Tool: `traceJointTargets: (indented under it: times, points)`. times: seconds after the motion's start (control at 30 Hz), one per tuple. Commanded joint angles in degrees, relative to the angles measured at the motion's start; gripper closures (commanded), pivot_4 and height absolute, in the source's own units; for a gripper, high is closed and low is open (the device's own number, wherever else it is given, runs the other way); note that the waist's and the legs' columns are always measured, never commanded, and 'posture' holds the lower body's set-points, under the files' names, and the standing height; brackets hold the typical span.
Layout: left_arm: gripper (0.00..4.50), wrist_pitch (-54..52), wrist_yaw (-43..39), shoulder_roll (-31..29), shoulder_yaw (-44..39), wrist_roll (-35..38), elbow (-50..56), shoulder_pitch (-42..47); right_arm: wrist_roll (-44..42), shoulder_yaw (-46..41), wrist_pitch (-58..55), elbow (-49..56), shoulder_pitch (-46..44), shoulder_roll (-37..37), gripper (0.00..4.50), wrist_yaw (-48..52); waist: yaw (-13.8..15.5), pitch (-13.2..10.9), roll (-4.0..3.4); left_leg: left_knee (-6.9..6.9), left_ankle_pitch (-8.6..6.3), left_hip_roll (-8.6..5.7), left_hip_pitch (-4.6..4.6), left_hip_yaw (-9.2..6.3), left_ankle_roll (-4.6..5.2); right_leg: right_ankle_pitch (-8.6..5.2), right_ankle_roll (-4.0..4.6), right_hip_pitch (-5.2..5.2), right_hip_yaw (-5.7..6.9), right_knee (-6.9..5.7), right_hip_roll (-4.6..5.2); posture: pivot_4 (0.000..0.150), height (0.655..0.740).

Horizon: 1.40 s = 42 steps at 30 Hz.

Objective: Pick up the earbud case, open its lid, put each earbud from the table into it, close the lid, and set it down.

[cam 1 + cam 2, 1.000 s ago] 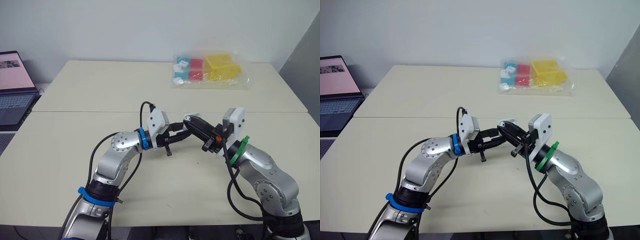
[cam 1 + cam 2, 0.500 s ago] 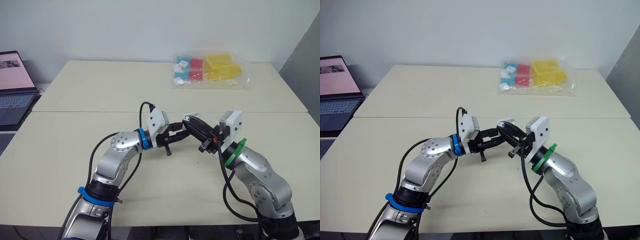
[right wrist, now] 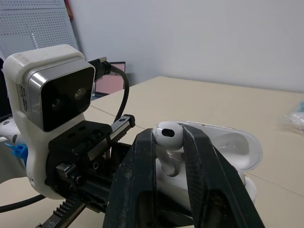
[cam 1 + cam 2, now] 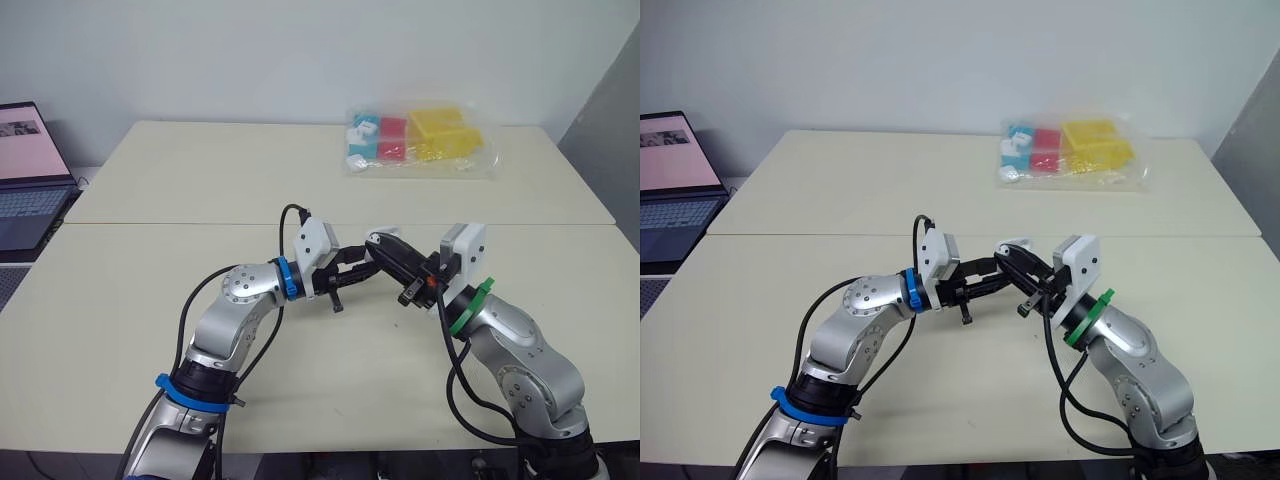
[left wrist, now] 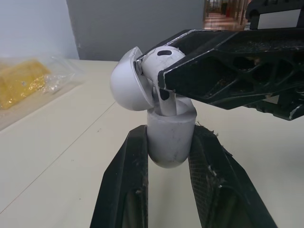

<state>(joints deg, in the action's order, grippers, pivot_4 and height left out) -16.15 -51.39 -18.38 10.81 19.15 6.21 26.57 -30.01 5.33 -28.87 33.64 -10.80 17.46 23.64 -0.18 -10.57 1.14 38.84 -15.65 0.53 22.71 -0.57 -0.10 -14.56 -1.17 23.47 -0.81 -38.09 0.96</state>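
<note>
Above the near half of the table [image 4: 150, 200], clamped upright between the two fingers of the left gripper [image 5: 170, 132]: the white earbud case [image 5: 169, 149], lid [image 5: 127, 85] tipped open to one side. Pinched in the narrowly parted right gripper [image 3: 169, 142]: one earbud [image 3: 168, 133], stem reaching down into the case, head above its rim. Far back, a clear bag of coloured pieces [image 4: 415, 140].

Nothing here can be read from where I stand. The laptop [image 4: 30, 175] at the far left shows a pink page on its screen, its writing too small to make out. The clear bag [image 4: 418, 140] of coloured pieces on the far side carries no legible print.
</note>
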Motion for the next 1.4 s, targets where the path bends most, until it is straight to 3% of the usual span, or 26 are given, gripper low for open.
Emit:
traceJointTargets:
  times: [0.03, 0.3, 0.53, 1.0, 1.4]
  points:
    - [3.7, 1.32, 0.01, 0.53, -1.2, 1.58, 3.06, 1.0, -0.35, -0.43, -0.61, 0.8, 0.54, 0.28, 4.08, 0.0, 0.0, 0.0, 0.0, 0.0, 0.0, 0.0, 0.0, 0.0, 0.0, 0.0, 0.0, 0.0, 0.0, 0.0, 0.0, 0.15, 0.74]
    - [3.7, 1.1, 0.16, 0.48, -1.25, 1.65, 3.39, 0.84, -0.92, -0.78, -1.12, 0.93, 0.81, 0.37, 4.08, -0.27, 0.0, 0.0, 0.0, 0.0, 0.0, 0.0, 0.0, 0.0, 0.0, 0.0, 0.0, 0.0, 0.0, 0.0, 0.0, 0.15, 0.74]
    - [3.7, 1.07, 0.31, 0.46, -1.09, 1.73, 3.33, 0.78, -0.89, -0.69, -1.62, 2.12, 1.08, 1.23, 1.86, 0.21, 0.0, 0.0, 0.0, 0.0, 0.0, 0.0, 0.0, 0.0, 0.0, 0.0, 0.0, 0.0, 0.0, 0.0, 0.0, 0.15, 0.74]
    - [3.7, 1.02, 0.39, 0.36, -1.1, 1.73, 3.44, 0.59, -1.25, -2.73, -4.43, 4.83, 0.33, 3.66, 1.84, -1.37, 0.01, 0.0, 0.0, 0.0, 0.0, 0.0, 0.0, 0.0, 0.0, 0.0, 0.0, 0.0, 0.0, 0.0, 0.0, 0.15, 0.74]
    - [3.7, 1.07, 0.36, 0.38, -0.91, 1.73, 3.65, 0.21, -6.95, -8.63, -10.0, 8.13, -1.99, 5.38, 1.84, -3.65, 0.0, 0.0, 0.0, 0.0, 0.0, 0.0, 0.0, 0.0, 0.0, 0.0, 0.0, -0.01, -0.01, 0.0, 0.0, 0.15, 0.74]
